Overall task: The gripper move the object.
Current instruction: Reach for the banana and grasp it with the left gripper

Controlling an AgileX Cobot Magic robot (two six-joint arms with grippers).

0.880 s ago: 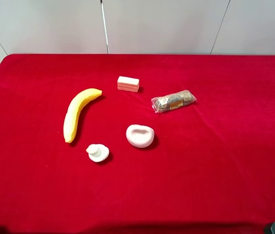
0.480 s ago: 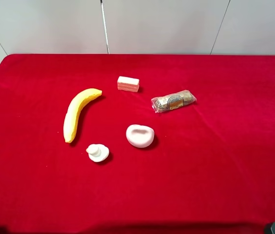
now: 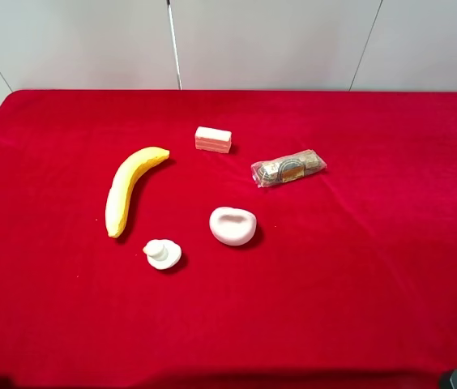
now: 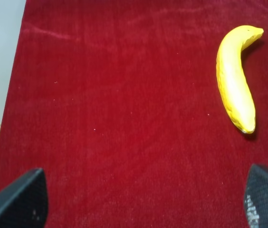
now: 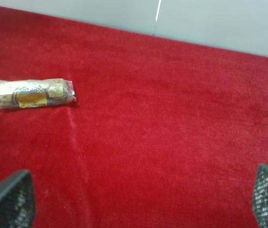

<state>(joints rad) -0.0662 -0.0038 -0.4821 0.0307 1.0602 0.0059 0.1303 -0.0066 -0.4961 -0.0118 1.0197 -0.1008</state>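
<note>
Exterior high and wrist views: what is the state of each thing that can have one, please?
banana: lying flat, not held
snack packet: lying flat, wrapped
heart-shaped dish: hollow side up, empty
pink block: lying flat
small white piece: lying free
left gripper: open, holding nothing
right gripper: open, holding nothing

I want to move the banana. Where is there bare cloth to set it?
Bare red cloth lies right of the snack packet and heart-shaped dish, left of the banana, and in front of the small white piece. Between these and the pink block it is crowded.
</note>
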